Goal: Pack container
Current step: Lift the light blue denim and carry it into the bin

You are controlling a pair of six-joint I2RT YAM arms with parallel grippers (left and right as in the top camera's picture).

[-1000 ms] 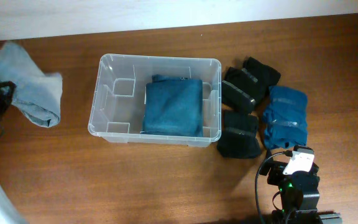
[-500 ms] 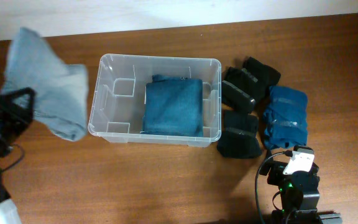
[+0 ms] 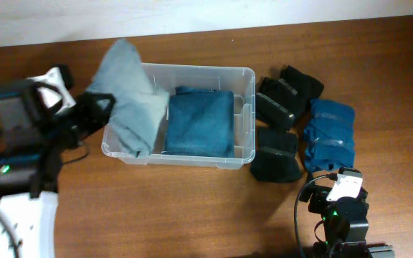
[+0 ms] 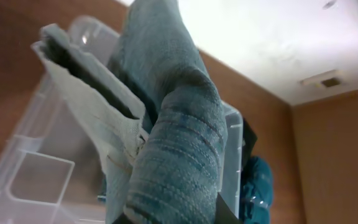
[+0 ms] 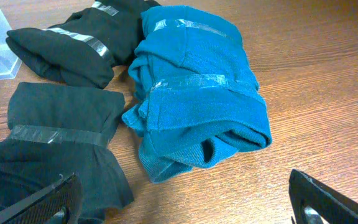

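The clear plastic container (image 3: pixel 246 79) sits mid-table with a folded teal garment (image 3: pixel 199 123) in its right half. My left gripper (image 3: pixel 95 107) is shut on a light grey-blue garment (image 3: pixel 129 100) and holds it over the container's left side; the cloth drapes across the left rim. In the left wrist view the garment (image 4: pixel 173 143) fills the frame, with the container (image 4: pixel 232 162) behind it. My right gripper (image 5: pixel 185 205) is open and empty above the table, near a taped teal bundle (image 5: pixel 197 93).
Right of the container lie black taped bundles (image 3: pixel 289 89), (image 3: pixel 274 154) and the teal bundle (image 3: pixel 328 132). They also show in the right wrist view (image 5: pixel 61 134). A pale wall edge runs along the back of the table.
My left gripper has carried the grey-blue garment from the far left of the table rightward, up over the container's left side. The right arm has not moved.
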